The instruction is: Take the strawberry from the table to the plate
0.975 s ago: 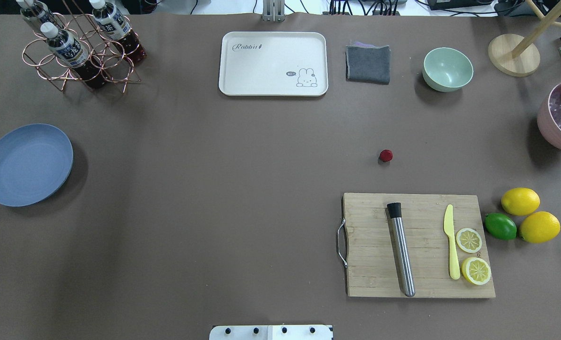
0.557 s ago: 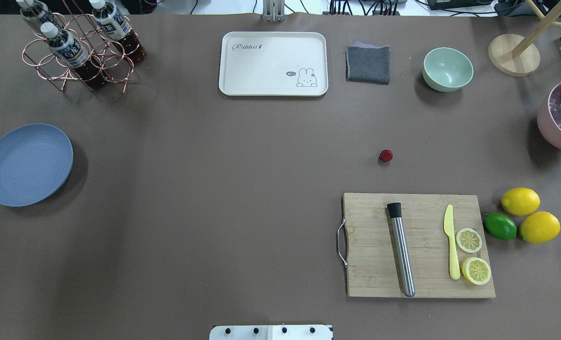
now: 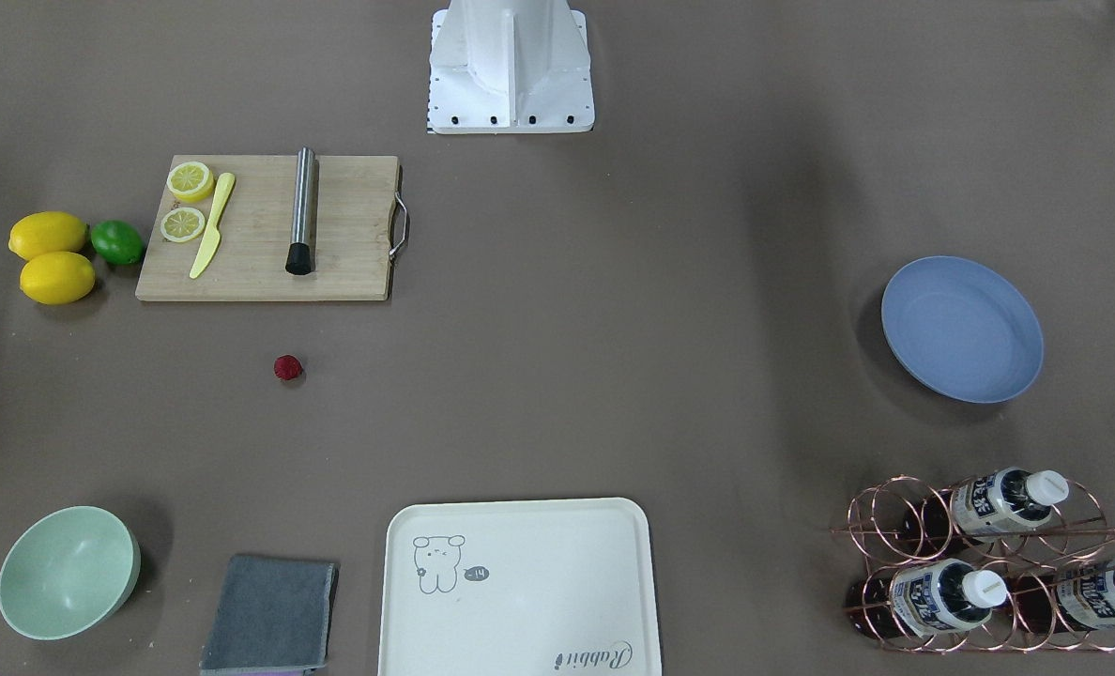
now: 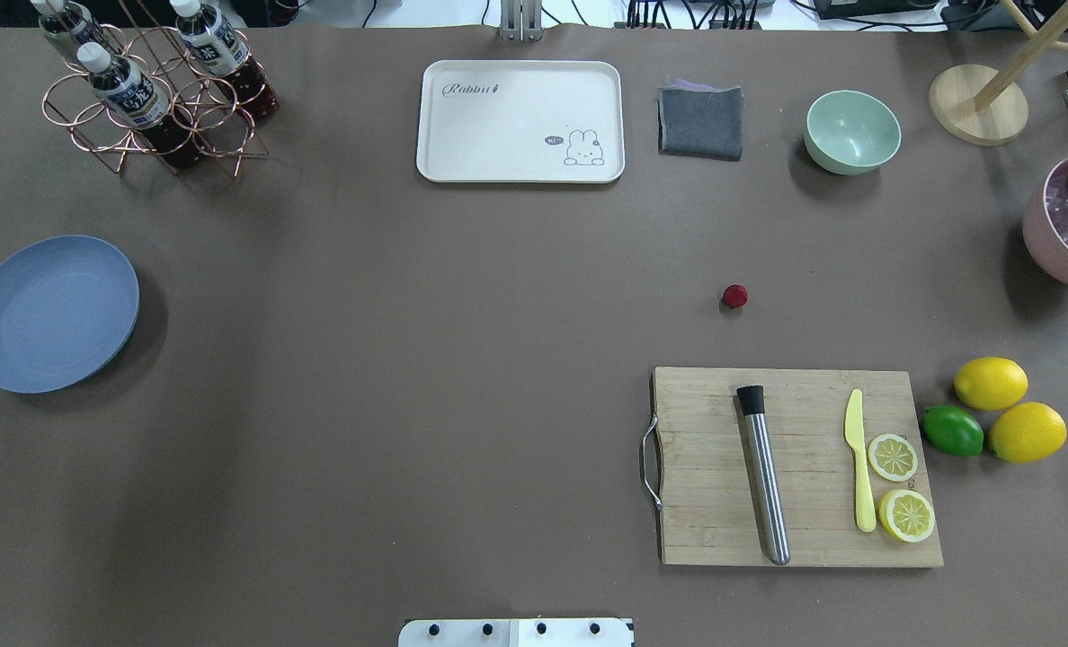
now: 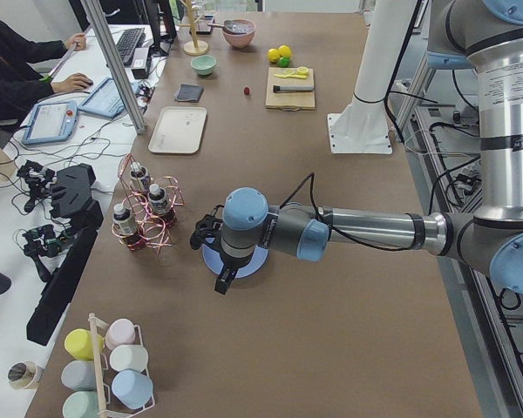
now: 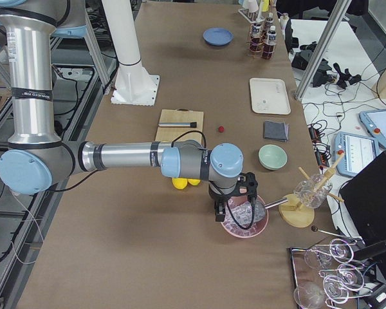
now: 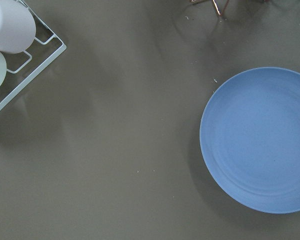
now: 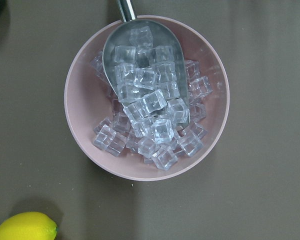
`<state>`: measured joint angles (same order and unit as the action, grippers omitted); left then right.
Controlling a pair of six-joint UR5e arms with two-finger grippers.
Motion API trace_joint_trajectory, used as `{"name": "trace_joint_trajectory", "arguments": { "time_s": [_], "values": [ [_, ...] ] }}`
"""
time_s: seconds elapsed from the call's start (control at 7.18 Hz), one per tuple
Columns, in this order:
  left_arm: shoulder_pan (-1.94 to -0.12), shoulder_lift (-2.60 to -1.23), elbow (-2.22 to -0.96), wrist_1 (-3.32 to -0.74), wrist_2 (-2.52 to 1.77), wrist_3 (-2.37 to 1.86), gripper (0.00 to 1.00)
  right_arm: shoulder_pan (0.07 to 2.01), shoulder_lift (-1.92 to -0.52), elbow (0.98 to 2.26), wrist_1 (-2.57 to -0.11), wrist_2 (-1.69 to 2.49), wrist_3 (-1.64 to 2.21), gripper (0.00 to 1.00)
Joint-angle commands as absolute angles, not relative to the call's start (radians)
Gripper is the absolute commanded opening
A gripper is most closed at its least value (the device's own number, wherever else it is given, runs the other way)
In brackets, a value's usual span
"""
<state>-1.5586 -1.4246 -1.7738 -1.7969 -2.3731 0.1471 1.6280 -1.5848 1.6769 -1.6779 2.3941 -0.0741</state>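
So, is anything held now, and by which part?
The strawberry lies unheld on the table; the left gripper and right gripper are both empty.

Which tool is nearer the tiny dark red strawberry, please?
The right tool, over the pink ice bowl at the strawberry end; the left tool, over the far round blue plate.

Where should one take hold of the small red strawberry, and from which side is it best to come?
Grip the strawberry across its round middle, coming straight down from above. It is a small, roundish lump lying low on the bare table, apart from the cutting board, so all its sides are free.
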Motion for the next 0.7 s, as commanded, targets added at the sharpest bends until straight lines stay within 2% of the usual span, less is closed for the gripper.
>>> {"name": "trace_joint_trajectory", "arguments": {
  "time_s": [0.0,0.56],
  "values": [
    [-1.563,-1.424,-1.764,-1.804,-2.376,0.149,0.98,1.628,-1.585,1.678,-1.677,2.393,-0.081,1.00],
    [-1.565,-1.430,-1.764,-1.804,-2.376,0.144,0.98,1.628,-1.569,1.684,-1.677,2.395,-0.075,1.00]
  ]
}}
